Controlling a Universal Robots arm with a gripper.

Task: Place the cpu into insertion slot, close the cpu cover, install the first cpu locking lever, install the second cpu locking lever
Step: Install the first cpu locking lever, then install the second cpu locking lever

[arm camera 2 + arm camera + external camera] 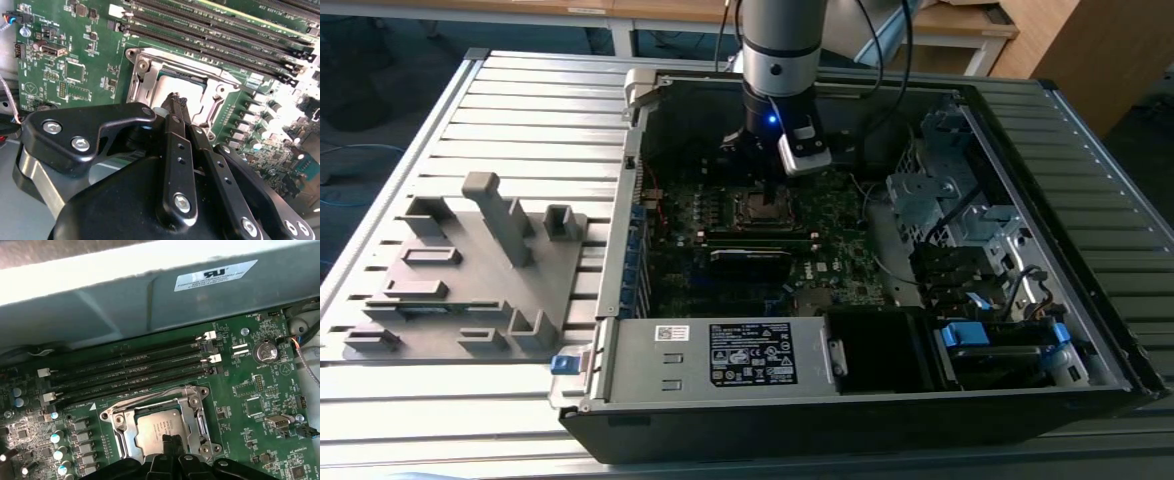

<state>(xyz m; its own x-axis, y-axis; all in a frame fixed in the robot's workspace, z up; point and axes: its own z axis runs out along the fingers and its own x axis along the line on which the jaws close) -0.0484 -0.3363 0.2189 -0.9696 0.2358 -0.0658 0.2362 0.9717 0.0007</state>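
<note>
The cpu (156,431) lies in the insertion slot (765,207), its silvery face showing through the window of the cpu cover (192,412). The cover looks flat over the chip in both wrist views, with the cpu (184,83) framed by the cpu cover (141,75). A thin wire lever (150,394) runs along the socket's side nearest the memory slots. My gripper (172,440) is shut with nothing between its fingers. Its tips sit just over the cpu's face, with the gripper (176,100) pointing at the cpu. The arm (778,60) stands upright above the motherboard.
Several long black memory slots (130,372) run beside the socket. The open computer case (1067,330) walls in the board, with a drive cage (947,190) at the exterior view's right and a power supply (720,350) in front. A grey fixture plate (467,270) lies outside the case.
</note>
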